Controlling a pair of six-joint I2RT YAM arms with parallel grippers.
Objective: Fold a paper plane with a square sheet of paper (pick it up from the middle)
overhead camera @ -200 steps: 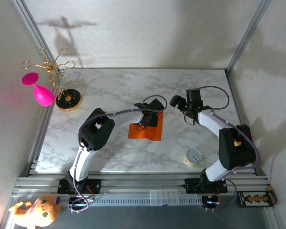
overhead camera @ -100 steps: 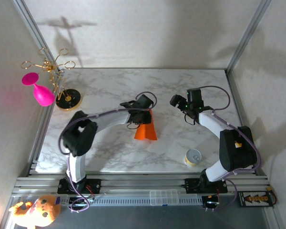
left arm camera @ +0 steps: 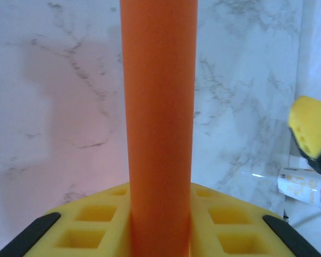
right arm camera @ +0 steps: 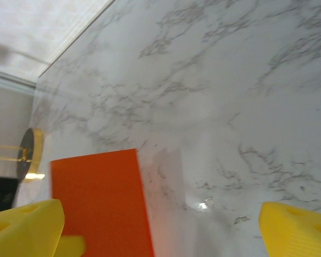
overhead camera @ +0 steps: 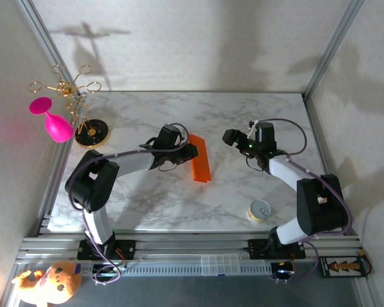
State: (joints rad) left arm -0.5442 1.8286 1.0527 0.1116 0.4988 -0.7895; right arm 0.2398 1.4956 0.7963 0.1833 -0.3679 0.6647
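Top external view, starting at the left: a pink goblet (overhead camera: pixel 51 123) sits just beside a gold rack (overhead camera: pixel 83 118) at the left edge of the bench (overhead camera: pixel 147 204), well apart from the left end effector (overhead camera: pixel 189 151), which is out over the middle of the marble. That end effector is clamped on the square sheet of paper (overhead camera: pixel 201 160). The bright orange sheet juts out just to its right and reads from above as a narrow slanted strip, raised on edge and not lying flat. Whether its lower edge touches the marble I cannot tell. From the left wrist, the sheet runs straight up as an orange band pinched between the two yellow pads (left arm camera: pixel 91 225), with marble behind it. Right of the sheet and apart from it, the right end effector (overhead camera: pixel 233 137) faces the paper with its jaws spread wide and nothing between them. The right wrist view puts its yellow fingertips (right arm camera: pixel 24 227) in the two lower corners, with the broad orange face of the sheet near the left one. A small yellow can (overhead camera: pixel 260 210) stands on the bench, nearer the arm bases than the right end effector and a little to its right.
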